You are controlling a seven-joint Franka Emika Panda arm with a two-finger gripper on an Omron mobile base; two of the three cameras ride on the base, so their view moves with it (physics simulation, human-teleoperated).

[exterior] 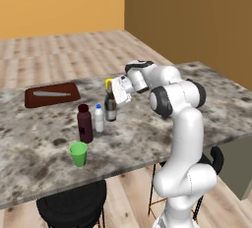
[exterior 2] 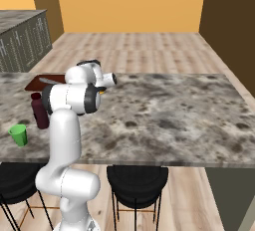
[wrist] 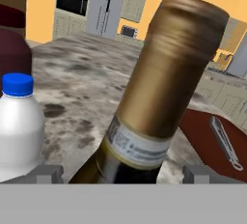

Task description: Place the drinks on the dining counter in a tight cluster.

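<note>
Three drinks stand close together on the dining counter: a dark wine bottle, a small blue-capped water bottle and a squat maroon bottle. My gripper reaches in from the right at the wine bottle's neck. In the hand view the wine bottle stands upright between my fingertips, with a gap on each side, so the gripper is open. The water bottle is just left of it, with the maroon bottle behind. From the right base view, the maroon bottle shows left of my arm.
A green cup stands near the counter's front edge, in front of the bottles. A brown cutting board with metal tongs lies behind them. A yellow cup peeks out behind the gripper. Black stools stand under the front edge.
</note>
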